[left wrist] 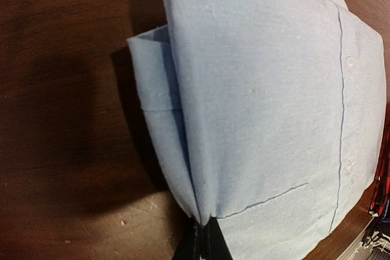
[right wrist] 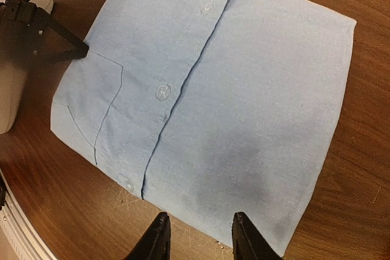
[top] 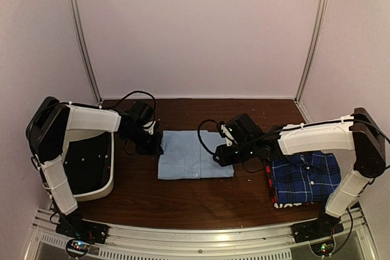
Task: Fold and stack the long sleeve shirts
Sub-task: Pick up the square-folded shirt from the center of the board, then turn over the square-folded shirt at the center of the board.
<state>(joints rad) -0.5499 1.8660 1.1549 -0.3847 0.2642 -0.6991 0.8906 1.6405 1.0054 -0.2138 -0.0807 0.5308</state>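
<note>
A plain light blue shirt lies folded into a rectangle on the table's middle, buttons and pocket up; it also shows in the left wrist view and the right wrist view. My left gripper is shut on the shirt's left edge, pinching the folded layers. My right gripper is open, above the right part of the shirt. A blue-and-navy plaid shirt lies folded at the right, with a red and black shirt edge showing beneath it.
A white plastic bin with black lining stands at the left under my left arm. The brown wooden table has a metal rail along its near edge. Walls close in the back and sides.
</note>
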